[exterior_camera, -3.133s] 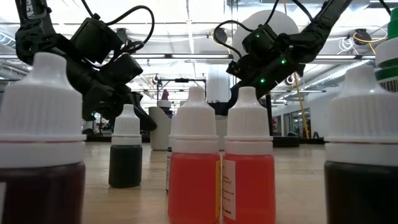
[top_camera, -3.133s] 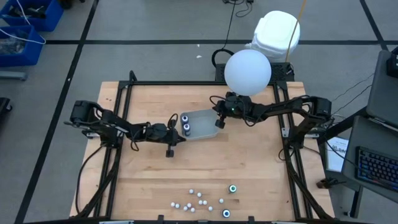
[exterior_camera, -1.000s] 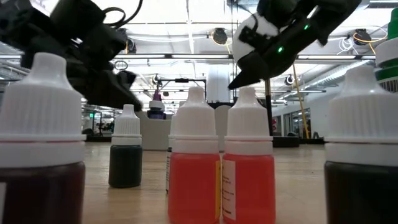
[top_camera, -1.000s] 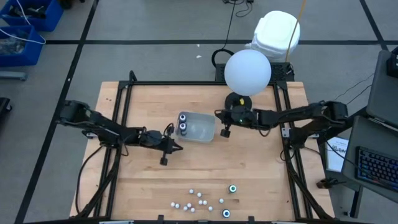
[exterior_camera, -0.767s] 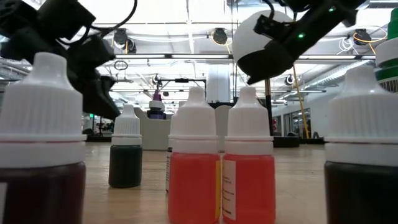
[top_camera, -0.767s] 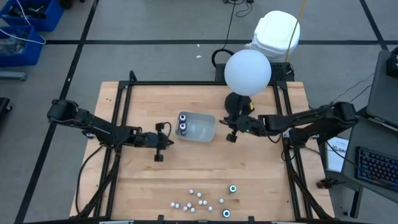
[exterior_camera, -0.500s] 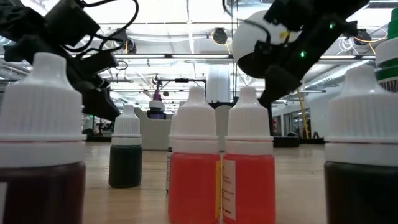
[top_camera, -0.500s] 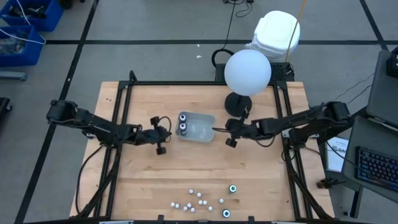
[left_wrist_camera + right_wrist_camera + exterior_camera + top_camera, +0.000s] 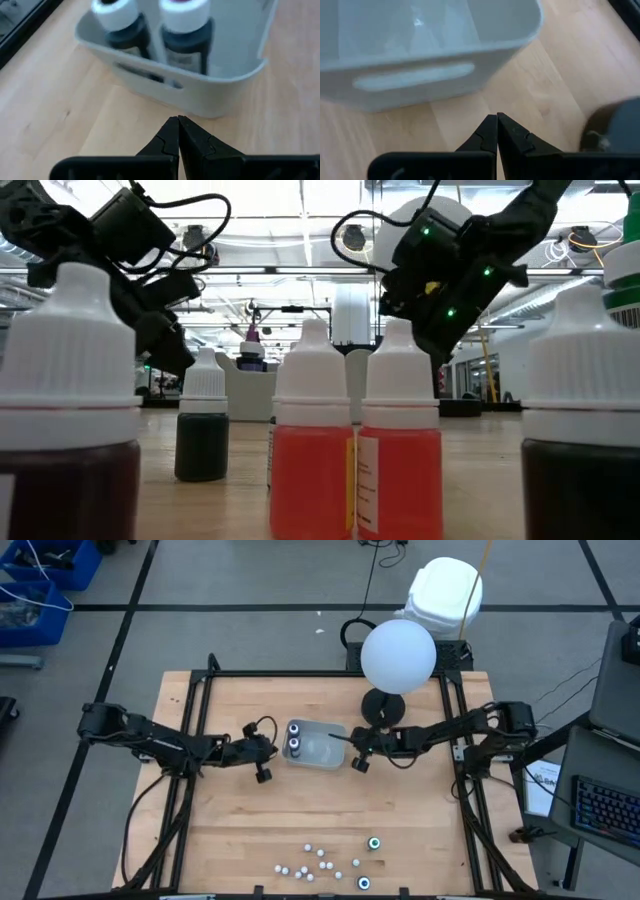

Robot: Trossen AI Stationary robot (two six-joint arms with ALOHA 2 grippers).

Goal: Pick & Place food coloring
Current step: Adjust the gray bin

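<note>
Most of the bottles [image 9: 320, 862] sit loose in a cluster at the near edge of the table [image 9: 420, 820], well away from the tray [image 9: 322, 743]. Two dark ones [image 9: 295, 739] stand upright in the tray's left end already.

My left gripper [image 9: 264, 776] hangs just off the tray's left side and my right gripper [image 9: 357, 764] just off its right, both pinched fully closed with nothing in them.

So I'd guess straightening the tray from both ends is up next. To do the next fetch well, I'd open wide before dropping on one bottle, pick an outer one so I don't knock its neighbours, and grab the body, not the cap.
</note>
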